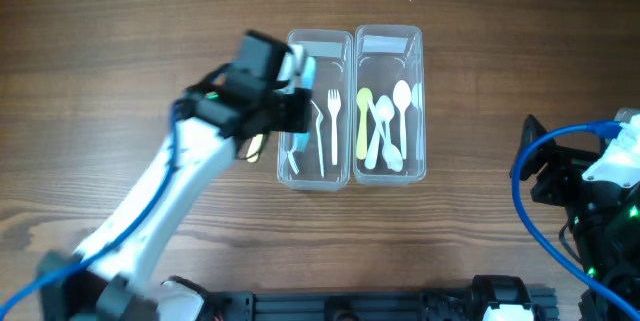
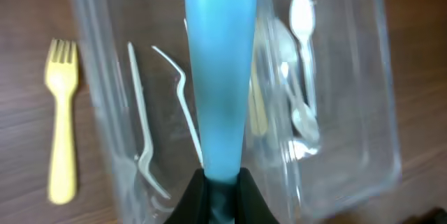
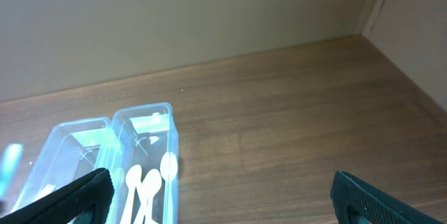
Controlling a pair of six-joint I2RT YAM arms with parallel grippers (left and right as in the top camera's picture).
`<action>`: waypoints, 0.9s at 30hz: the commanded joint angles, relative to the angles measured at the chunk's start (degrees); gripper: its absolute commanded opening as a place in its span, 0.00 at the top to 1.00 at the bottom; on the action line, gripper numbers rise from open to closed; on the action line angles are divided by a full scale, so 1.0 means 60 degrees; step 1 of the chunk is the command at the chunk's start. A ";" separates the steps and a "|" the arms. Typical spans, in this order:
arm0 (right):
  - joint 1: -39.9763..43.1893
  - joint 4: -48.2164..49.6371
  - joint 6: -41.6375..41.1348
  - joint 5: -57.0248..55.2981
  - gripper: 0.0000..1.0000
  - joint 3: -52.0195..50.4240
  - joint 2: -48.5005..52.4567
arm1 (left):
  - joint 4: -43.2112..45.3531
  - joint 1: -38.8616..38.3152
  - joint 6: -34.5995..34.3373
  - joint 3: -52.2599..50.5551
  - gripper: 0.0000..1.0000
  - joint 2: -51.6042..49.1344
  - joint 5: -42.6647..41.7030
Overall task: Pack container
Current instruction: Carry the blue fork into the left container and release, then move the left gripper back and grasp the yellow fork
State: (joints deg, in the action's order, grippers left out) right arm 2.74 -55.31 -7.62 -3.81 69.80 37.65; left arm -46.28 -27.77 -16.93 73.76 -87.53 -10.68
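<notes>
L jaws clenched on blue utensil (image 2: 220,77), held over L container (image 1: 320,34) w/ white forks (image 1: 334,126) | yellow fork (image 2: 61,123) lay on surface (image 1: 90,51) just beside it | R jaws stood released, spread wide, well apart at R side

Wood-grain tabletop (image 1: 90,51) reads smooth and matt, the two clear plastic containers (image 1: 322,34) throw glossy glints, and the blue utensil (image 2: 220,77), yellow fork (image 2: 61,126) and white spoons (image 1: 401,93) look like smooth, softly satin plastic.
</notes>
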 commanded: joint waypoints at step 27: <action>0.0029 0.0058 -0.0007 0.0146 0.00 0.0036 0.0018 | -0.0219 0.2299 0.3126 0.0015 0.42 -0.3821 0.1931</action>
State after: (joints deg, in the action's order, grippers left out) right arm 2.74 -55.27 -7.62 -3.84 69.80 37.65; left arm -47.92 -14.13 -5.34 74.32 -107.61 1.67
